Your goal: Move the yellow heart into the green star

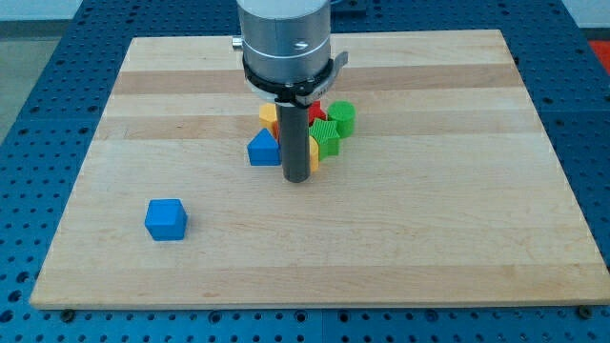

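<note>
Camera view: pale wooden board (400,238) on blue, seemingly perforated table (29,114).

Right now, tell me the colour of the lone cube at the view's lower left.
Blue. The cube shows plainly in the camera view.

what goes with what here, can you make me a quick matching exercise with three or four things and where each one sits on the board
Things:
1. blue cube
2. blue triangle block
3. my tip
4. green round block

Places:
A. at the view's right end of the cluster
B. alone toward the view's bottom left
C. just right of the blue triangle block, at the cluster's lower edge
D. at the view's left edge of the cluster

Pairs: 1-B, 2-D, 3-C, 4-A
</note>
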Robot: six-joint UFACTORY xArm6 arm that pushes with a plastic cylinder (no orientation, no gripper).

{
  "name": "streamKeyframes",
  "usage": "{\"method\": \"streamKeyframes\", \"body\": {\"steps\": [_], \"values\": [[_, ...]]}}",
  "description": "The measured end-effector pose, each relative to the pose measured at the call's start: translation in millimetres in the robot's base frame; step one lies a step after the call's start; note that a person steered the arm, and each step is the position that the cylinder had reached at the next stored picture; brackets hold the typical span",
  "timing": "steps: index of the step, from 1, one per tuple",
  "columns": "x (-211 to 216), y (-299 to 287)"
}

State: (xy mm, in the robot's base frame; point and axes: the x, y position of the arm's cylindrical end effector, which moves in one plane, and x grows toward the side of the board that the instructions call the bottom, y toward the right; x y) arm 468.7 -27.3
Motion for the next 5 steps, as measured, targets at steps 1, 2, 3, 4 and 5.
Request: {"method": "streamKeyframes", "body": {"steps": [1,2,3,4,5], "values": [[0.0,0.0],[0.0,2.2],[0.0,6.0],[2.4,5.5],[19.5,5.0]]}}
